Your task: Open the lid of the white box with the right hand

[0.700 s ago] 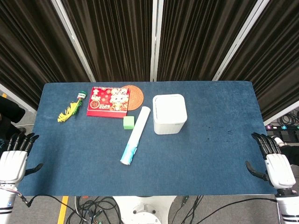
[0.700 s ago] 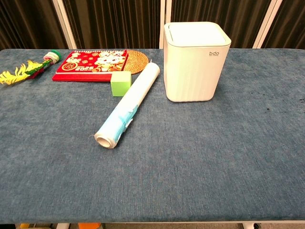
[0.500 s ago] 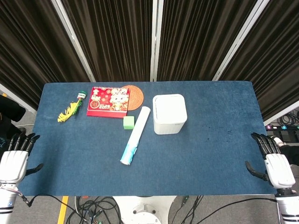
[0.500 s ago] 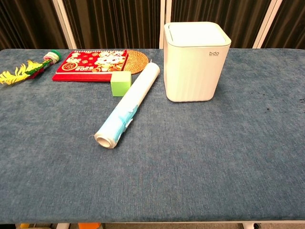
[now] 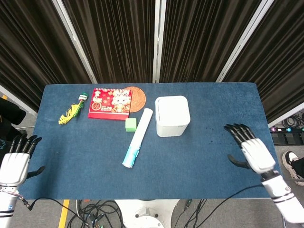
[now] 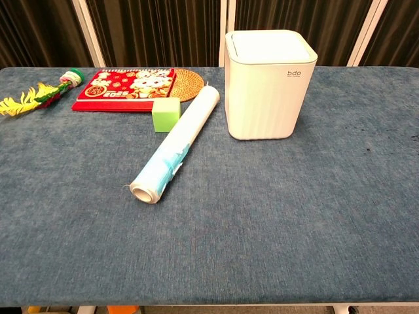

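Note:
The white box stands upright near the table's middle back, lid down; the chest view shows the white box with a "bdo" mark on its front. My right hand hovers over the table's right part, fingers spread, holding nothing, well to the right of the box. My left hand rests off the table's left front corner, fingers apart and empty. Neither hand shows in the chest view.
A plastic-wrap roll lies diagonally left of the box, with a green cube beside it. A red calendar, a woven coaster and a yellow-green toy lie at the back left on the blue table.
My right hand has moved left and forward from beyond the table's right edge to above the tabletop. The left hand and all objects are unmoved.

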`<move>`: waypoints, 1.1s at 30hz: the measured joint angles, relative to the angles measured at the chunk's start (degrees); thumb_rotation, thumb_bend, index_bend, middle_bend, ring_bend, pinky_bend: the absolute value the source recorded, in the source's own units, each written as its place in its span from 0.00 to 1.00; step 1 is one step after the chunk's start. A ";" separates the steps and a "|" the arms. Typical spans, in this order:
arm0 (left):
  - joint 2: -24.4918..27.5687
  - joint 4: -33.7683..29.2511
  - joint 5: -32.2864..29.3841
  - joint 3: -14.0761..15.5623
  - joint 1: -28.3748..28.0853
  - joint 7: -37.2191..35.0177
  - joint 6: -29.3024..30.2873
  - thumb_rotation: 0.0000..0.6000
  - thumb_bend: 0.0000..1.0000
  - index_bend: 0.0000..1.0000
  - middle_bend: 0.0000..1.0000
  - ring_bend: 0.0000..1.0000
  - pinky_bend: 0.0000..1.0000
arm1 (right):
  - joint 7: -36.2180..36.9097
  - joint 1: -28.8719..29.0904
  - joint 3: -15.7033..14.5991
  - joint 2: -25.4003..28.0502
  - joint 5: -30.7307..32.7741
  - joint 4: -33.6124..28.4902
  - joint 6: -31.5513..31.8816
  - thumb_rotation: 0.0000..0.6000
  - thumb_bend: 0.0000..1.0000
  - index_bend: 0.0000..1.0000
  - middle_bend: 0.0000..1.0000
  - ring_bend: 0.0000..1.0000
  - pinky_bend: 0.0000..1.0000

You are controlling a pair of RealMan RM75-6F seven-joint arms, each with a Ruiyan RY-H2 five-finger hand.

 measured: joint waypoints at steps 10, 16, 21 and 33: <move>-0.38 0.79 -2.20 -0.20 -0.33 -0.41 -1.87 1.00 0.00 0.15 0.11 0.02 0.02 | -4.55 19.01 6.98 -6.62 9.36 3.00 -21.68 1.00 0.26 0.23 0.15 0.00 0.00; -0.63 1.92 -2.31 -0.19 -0.44 -1.58 -2.30 1.00 0.00 0.15 0.11 0.02 0.02 | -9.04 24.98 8.53 -11.73 15.77 7.08 -27.54 1.00 0.26 0.26 0.18 0.00 0.00; -0.80 2.45 -2.15 -0.23 -0.58 -2.12 -2.33 1.00 0.00 0.15 0.11 0.02 0.02 | -12.68 26.80 8.24 -14.15 19.51 8.60 -29.29 1.00 0.26 0.26 0.22 0.00 0.00; -0.93 3.13 -1.88 -0.05 -0.15 -3.12 -1.57 1.00 0.00 0.15 0.11 0.02 0.02 | -16.76 26.59 7.15 -14.76 22.55 6.99 -24.44 1.00 0.26 0.23 0.19 0.00 0.00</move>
